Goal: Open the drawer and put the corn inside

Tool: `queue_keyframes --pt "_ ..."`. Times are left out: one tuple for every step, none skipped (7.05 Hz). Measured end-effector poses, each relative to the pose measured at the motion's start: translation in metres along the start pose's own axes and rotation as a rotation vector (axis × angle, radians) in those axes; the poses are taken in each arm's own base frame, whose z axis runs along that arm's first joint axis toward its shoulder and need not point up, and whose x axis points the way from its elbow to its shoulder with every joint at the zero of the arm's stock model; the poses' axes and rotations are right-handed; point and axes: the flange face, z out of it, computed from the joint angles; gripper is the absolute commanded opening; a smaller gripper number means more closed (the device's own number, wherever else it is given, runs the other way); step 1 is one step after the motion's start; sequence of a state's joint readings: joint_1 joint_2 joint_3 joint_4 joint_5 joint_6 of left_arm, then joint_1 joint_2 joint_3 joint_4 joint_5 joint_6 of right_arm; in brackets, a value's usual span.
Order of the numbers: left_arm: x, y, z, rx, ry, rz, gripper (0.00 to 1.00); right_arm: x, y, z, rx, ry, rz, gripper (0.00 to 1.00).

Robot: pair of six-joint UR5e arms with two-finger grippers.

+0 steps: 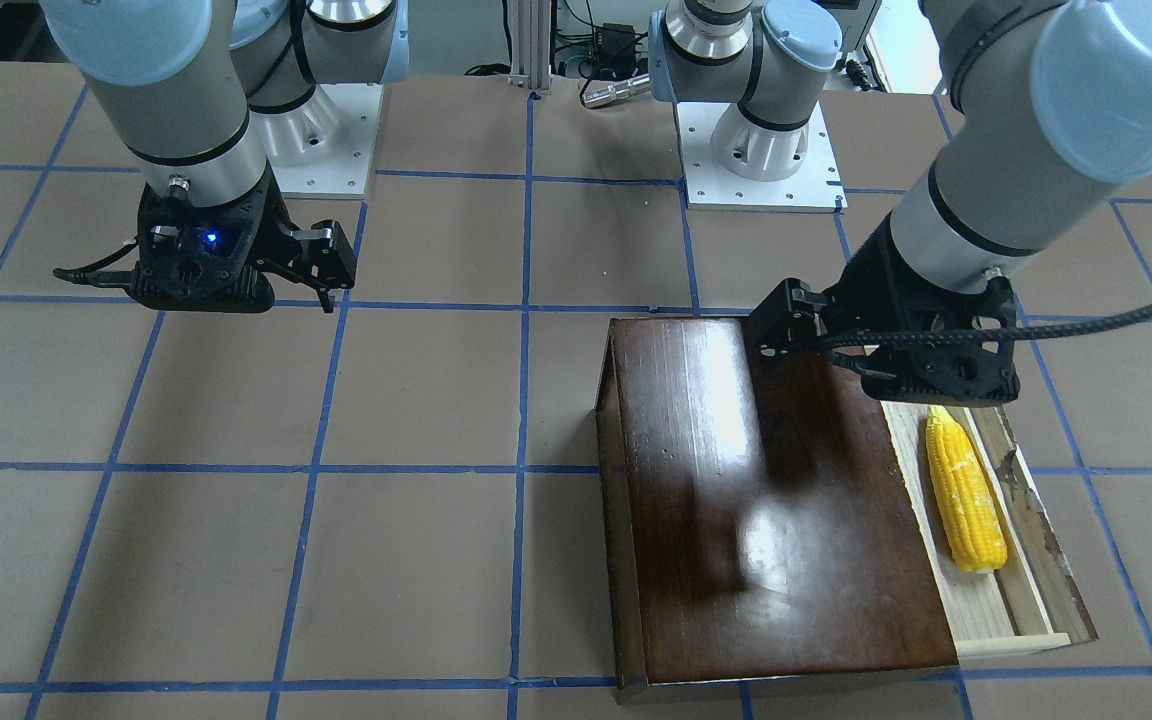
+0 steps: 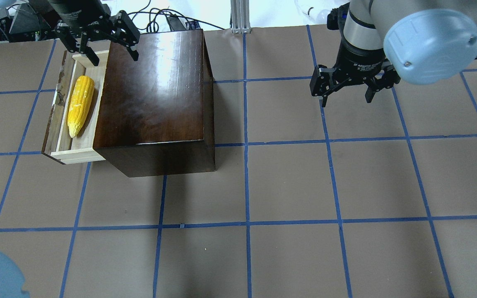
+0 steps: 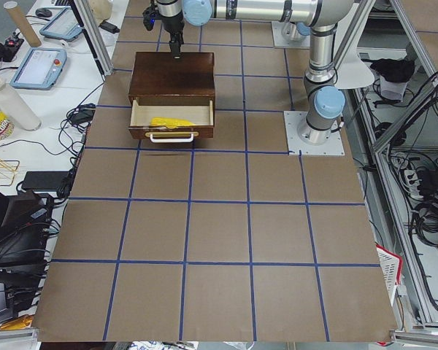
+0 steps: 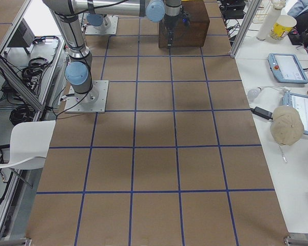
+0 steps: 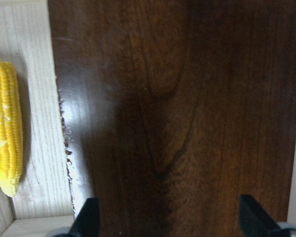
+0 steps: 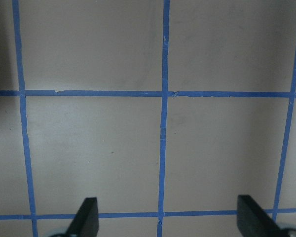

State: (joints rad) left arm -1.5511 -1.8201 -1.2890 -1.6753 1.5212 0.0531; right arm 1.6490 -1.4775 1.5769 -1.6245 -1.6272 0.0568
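corn (image 2: 80,105) lying in open drawer (image 2: 73,156), left gripper (image 2: 114,58) spread — over box (image 2: 155,91)

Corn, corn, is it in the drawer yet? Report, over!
Left gripper open above box. Right gripper open over table. Corn lies in open drawer. Nothing in the way.

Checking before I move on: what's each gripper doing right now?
Left gripper: open, holding nothing.
Right gripper: open, holding nothing.
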Motion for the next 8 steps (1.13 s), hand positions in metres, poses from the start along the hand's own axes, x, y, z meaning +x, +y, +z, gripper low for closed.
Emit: queue_keyframes --pt "0.007 0.015 0.005 0.003 -0.016 -0.011 1.0 0.0 0.0 0.0 0.0 0.001 0.0 1.0" --pt "0.013 0.028 0.011 0.0 -0.024 -0.028 1.0 0.0 0.0 0.0 0.0 0.001 0.0 1.0" --pt "0.017 0.041 0.016 -0.004 -0.027 -0.038 1.0 0.0 0.0 0.0 0.0 0.002 0.0 1.0" --pt "0.019 0.05 0.019 -0.004 -0.029 -0.04 1.0 0.0 0.0 0.0 0.001 0.002 0.0 1.0" --pt "0.019 0.057 0.02 -0.001 -0.03 -0.039 1.0 0.0 0.0 0.0 0.001 0.002 0.0 1.0" --pt "0.019 0.06 0.02 0.003 -0.03 -0.039 1.0 0.0 0.0 0.0 0.001 0.002 0.0 1.0" --pt "0.017 0.062 0.019 0.006 -0.029 -0.041 1.0 0.0 0.0 0.0 0.001 0.002 0.0 1.0" --pt "0.015 0.063 0.019 0.008 -0.029 -0.044 1.0 0.0 0.0 0.0 0.001 0.002 0.0 1.0"
